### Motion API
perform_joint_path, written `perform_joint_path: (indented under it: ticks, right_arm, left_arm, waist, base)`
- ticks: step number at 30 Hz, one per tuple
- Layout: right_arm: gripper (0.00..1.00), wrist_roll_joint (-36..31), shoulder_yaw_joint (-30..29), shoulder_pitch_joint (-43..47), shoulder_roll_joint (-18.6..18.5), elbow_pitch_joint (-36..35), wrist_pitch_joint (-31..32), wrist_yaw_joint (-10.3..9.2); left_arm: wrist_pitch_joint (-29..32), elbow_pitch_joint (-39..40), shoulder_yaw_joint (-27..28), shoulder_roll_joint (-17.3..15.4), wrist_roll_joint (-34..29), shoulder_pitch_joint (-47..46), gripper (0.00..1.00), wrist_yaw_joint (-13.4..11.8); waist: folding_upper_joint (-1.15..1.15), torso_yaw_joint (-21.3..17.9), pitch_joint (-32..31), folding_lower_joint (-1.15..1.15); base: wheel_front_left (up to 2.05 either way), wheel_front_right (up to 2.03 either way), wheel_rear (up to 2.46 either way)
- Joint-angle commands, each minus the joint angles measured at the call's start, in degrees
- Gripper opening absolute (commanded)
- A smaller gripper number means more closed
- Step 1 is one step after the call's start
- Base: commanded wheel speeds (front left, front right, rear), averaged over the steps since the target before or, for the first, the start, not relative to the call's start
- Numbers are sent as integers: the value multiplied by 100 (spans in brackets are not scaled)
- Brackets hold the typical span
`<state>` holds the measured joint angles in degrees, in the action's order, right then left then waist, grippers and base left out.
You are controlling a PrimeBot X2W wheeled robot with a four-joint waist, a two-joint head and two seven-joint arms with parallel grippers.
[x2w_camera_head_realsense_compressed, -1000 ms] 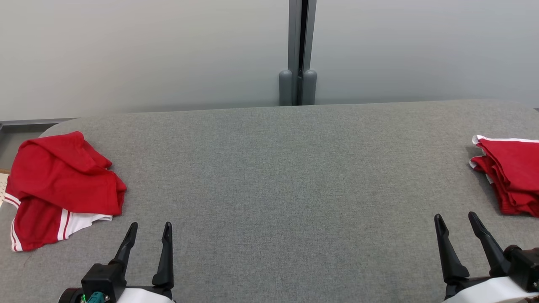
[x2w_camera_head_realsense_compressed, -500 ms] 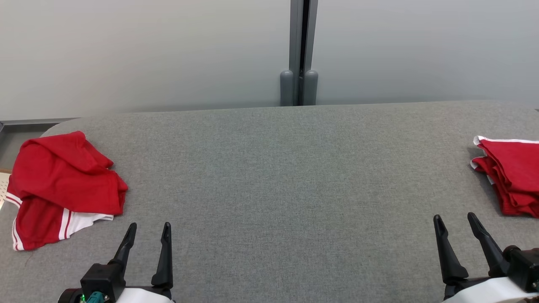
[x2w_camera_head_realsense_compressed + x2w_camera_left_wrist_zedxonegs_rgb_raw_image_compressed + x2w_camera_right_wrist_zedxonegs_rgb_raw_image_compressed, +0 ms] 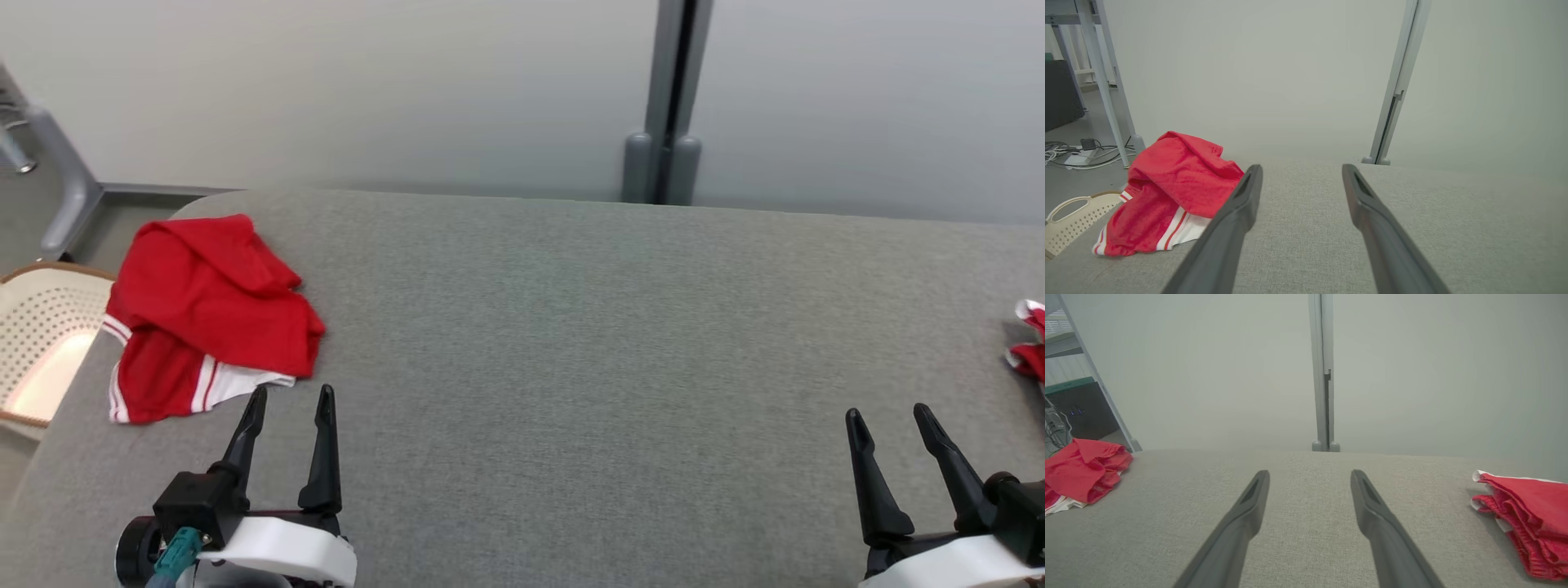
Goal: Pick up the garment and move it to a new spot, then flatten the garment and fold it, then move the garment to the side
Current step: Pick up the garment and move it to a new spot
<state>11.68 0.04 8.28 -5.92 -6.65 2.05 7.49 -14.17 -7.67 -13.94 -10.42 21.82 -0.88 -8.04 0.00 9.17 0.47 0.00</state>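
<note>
A crumpled red garment with white stripes [image 3: 204, 314] lies in a heap at the left end of the grey table [image 3: 571, 327]. The same garment [image 3: 1171, 192] sits just left of my left fingers in the left wrist view and far left as the garment [image 3: 1079, 471] in the right wrist view. My left gripper [image 3: 292, 396] is open, just below and right of the heap, holding nothing. My right gripper [image 3: 890, 414] is open over bare table at the lower right.
A folded red stack [image 3: 1531, 522] rests at the table's right end, its edge [image 3: 1030, 343] cut off in the head view. A cream perforated basket [image 3: 41, 343] stands off the table's left edge. A grey wall post [image 3: 673, 106] rises behind the table.
The head camera has turned left, so the whole scene has shifted right: the crumpled garment sits nearer the centre and the folded stack is almost out of frame. Both grippers stay open.
</note>
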Motion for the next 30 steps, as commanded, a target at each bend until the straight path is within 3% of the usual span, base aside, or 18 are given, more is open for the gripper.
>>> perform_joint_path:
  ticks: [1, 8, 13, 30]
  right_arm:
    - [100, -37, -7, 30, 4, -60, 27, 0]
    - [100, -46, 70, -46, 0, -127, 76, 0]
    - [100, -55, 159, -96, -14, -117, 100, 0]
    - [100, -79, 208, -174, -96, -188, 221, 0]
  left_arm:
    - [-35, -25, 23, 2, 48, -115, 100, 35]
    - [-75, -90, 53, 8, -8, -265, 100, 106]
    - [-93, -92, 99, -1, 3, -285, 100, 204]
    - [-107, -227, 231, 168, -215, -450, 100, 413]
  waist:
    - [0, 449, 63, 0]
    - [0, 1277, 70, 0]
    - [0, 1633, 53, 0]
    - [0, 1830, 139, 0]
  base:
    - [0, 0, 0]
    - [0, 0, 0]
    - [0, 0, 0]
    - [0, 0, 0]
